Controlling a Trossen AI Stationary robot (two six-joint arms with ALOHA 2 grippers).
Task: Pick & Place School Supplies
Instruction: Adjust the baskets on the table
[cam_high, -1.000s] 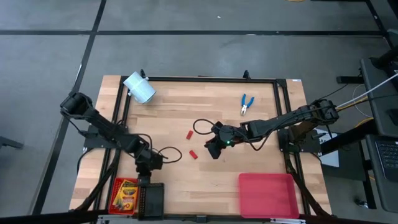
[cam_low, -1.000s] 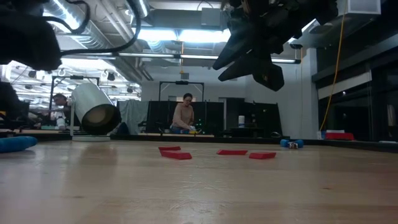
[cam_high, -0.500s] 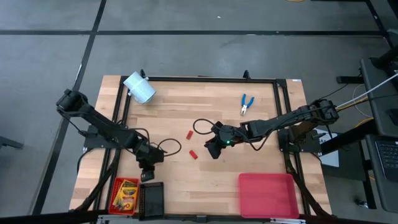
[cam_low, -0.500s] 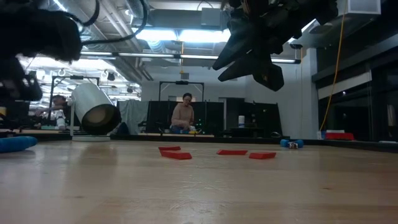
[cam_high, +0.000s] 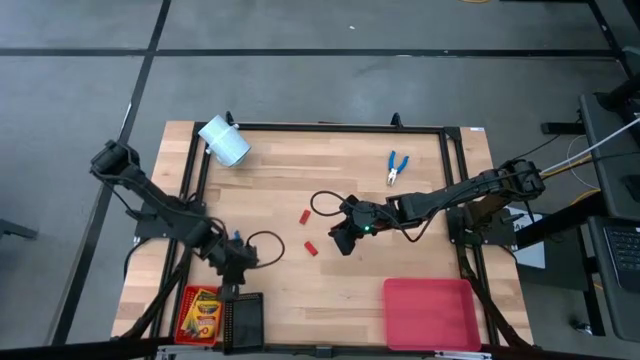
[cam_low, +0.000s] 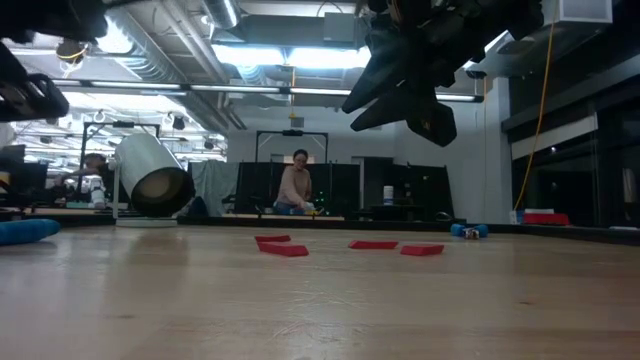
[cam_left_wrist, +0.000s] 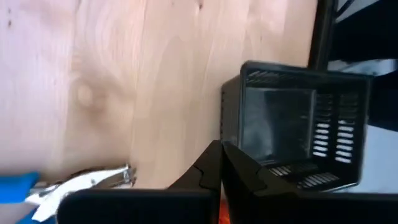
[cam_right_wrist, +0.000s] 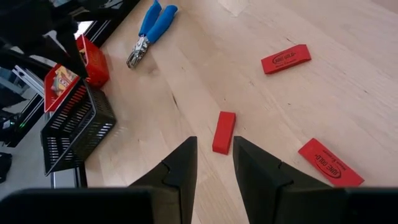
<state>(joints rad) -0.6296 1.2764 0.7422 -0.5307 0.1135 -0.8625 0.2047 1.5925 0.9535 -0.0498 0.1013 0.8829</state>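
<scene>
Your right claw (cam_high: 341, 240): centre of the high view, fingers slightly parted, empty, above a red piece (cam_right_wrist: 224, 132). Two more red pieces (cam_high: 305, 215) lie beside it on the bench (cam_high: 330, 170). Your left claw (cam_high: 232, 268): lower left, fingers closed together, empty, near the black tray (cam_high: 244, 320). Blue-handled pliers (cam_high: 396, 167): upper right. Crayon boxes (cam_high: 202, 310): in the red tray (cam_high: 183, 310), lower left.

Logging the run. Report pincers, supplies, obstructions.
Right pincer open, poised over a red eraser. Left pincer shut, empty, near the black basket. Blue pliers lie loose on the table. Nothing in the way.
</scene>
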